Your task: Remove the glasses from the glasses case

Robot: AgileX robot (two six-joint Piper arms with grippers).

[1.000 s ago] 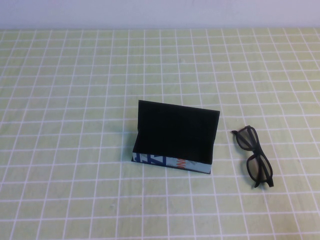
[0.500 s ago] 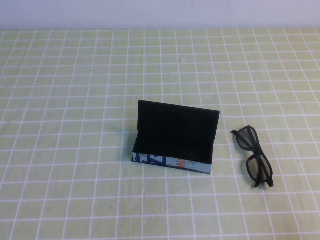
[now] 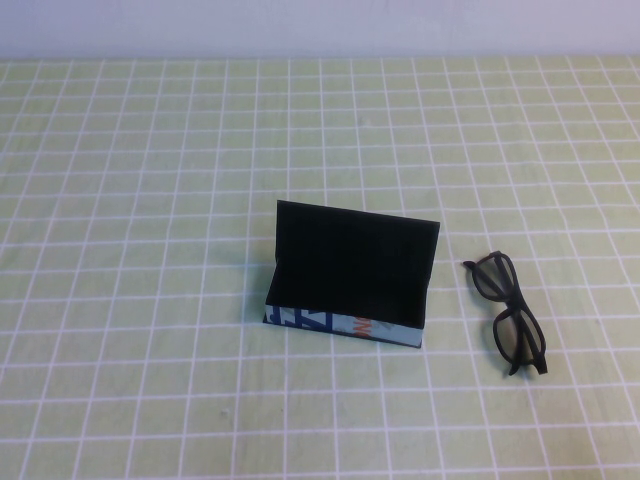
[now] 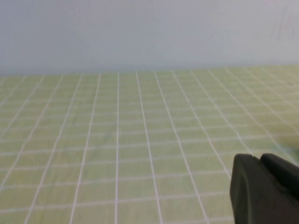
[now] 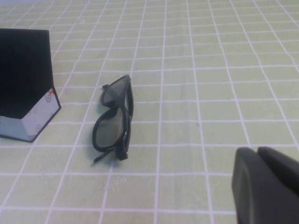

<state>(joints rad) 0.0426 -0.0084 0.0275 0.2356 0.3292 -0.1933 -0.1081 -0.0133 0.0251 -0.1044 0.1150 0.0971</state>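
The black glasses case (image 3: 350, 275) stands open on the green checked cloth, its lid up and its patterned blue base toward me; it also shows in the right wrist view (image 5: 23, 84). The black glasses (image 3: 508, 312) lie folded on the cloth just right of the case, outside it, and show in the right wrist view (image 5: 113, 120). Neither arm shows in the high view. My left gripper (image 4: 259, 161) is shut and empty over bare cloth. My right gripper (image 5: 257, 154) is shut and empty, pulled back from the glasses.
The green checked cloth (image 3: 150, 200) covers the whole table up to a pale wall (image 3: 320, 25) at the back. Nothing else stands on it.
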